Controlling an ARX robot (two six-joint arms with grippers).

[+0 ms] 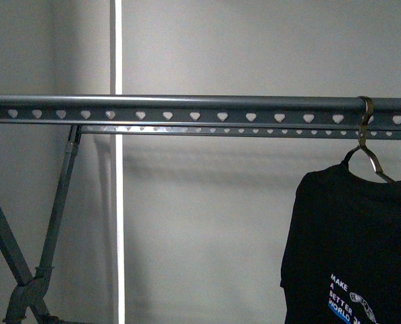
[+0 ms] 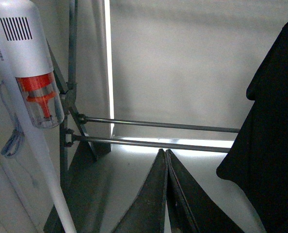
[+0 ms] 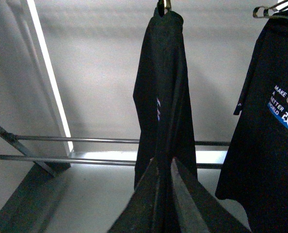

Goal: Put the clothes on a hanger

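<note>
The black T-shirt already hangs at about 4 o'clock in the front view, its wire hook looped over the heart-punched rail so its weight keeps it there. The left claw is closed on nothing, well clear. The right claw looks closed against a second dark garment; whether it pinches cloth I cannot tell
</note>
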